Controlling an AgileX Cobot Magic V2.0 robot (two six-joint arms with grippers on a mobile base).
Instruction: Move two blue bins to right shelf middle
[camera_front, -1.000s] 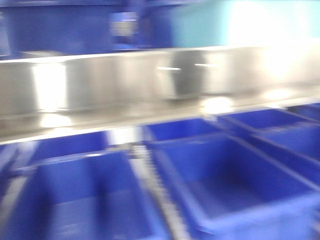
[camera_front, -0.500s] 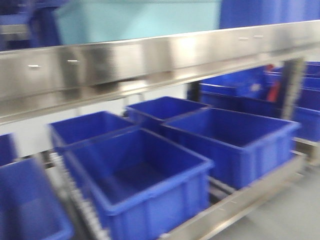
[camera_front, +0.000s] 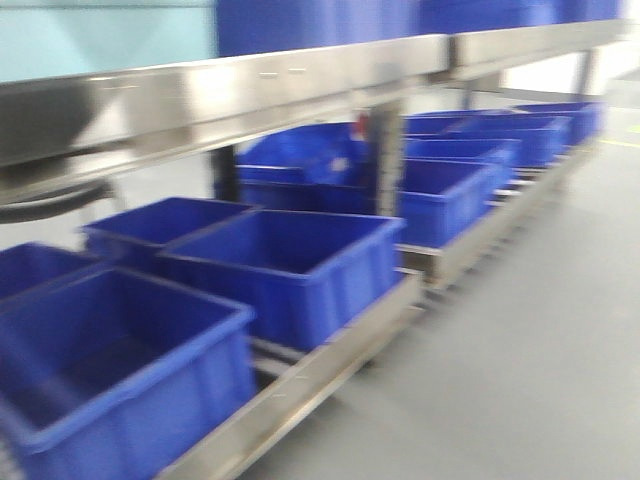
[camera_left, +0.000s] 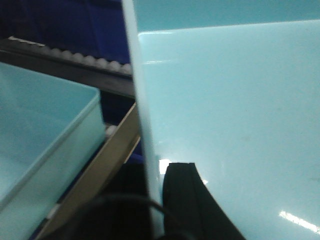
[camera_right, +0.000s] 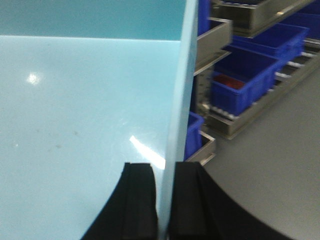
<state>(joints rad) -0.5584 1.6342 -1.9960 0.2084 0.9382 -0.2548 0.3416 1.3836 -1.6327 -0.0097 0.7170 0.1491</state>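
Since one second ago the front view has swung along the rack. The pale blue bin (camera_front: 100, 40) has slid from the upper right corner to the upper left, and the grey floor (camera_front: 520, 320) now shows on the right. This bin is on the shelf, and in the front view it shows above the steel rail (camera_front: 250, 85) of the shelf. My right pincer (camera_right: 165, 200) is closed on the right wall of the pale bin I hold, one black finger on each side. My left pincer (camera_left: 155, 200) grips the opposite wall, though only the inner finger is clear. Just to the left stands a pale bin (camera_left: 40, 135), near a row of rollers (camera_left: 85, 61); I cannot tell on which level it rests. Dark blue bins (camera_front: 290, 260) fill the lower level. I judge that I am turning with the load, so the placing on the right shelf is not yet done.
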